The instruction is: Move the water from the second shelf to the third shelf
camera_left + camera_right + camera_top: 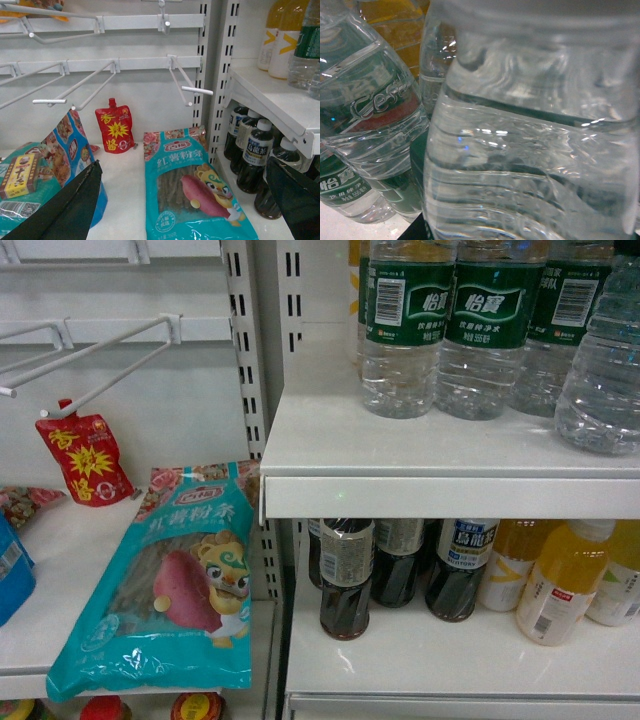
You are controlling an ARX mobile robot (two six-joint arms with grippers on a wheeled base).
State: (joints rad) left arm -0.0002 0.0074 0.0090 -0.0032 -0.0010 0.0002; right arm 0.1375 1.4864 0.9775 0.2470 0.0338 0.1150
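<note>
A row of green-labelled water bottles (405,330) stands on the upper shelf (440,465), at 1 o'clock in the head view, above oolong-tea bottles (345,580) and yellow drinks (565,580). The right wrist camera is pressed against one clear ribbed bottle (530,150); whether the right claw grips it cannot be told. The left gripper's (185,210) dark fingers (65,210) hang wide apart over a teal snack bag (192,195). A good grasp likely needs a centred squeeze on the ribbed body, clear of neighbouring bottles.

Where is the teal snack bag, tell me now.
In the head view, the teal snack bag leans on the lower-left shelf, below the red pouch.
</note>
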